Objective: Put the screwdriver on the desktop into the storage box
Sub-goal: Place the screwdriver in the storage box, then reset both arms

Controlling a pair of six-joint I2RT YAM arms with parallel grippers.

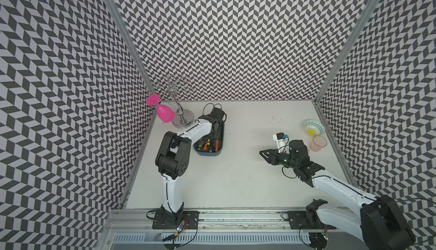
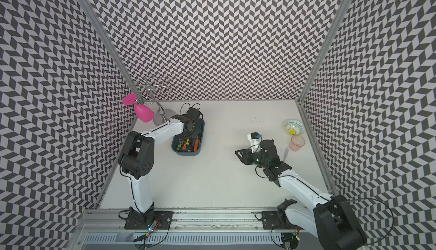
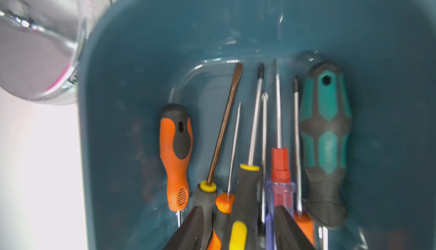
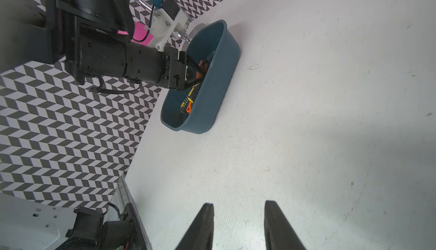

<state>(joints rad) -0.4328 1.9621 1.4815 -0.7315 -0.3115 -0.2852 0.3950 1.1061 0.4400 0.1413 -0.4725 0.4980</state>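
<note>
We see the white desktop carrying the teal storage box near its far left corner. Our left gripper reaches into the box, jaws parted and gripping nothing. The right gripper hovers over the desktop, well apart, also open and empty. A black-and-yellow screwdriver lies in the box between the left fingers, among other screwdrivers.

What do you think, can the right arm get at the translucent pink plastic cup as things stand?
Probably yes, after turning: the pink plastic cup stands close beside the right arm's wrist with no clear obstacle between, but its jaws face away from it.
</note>
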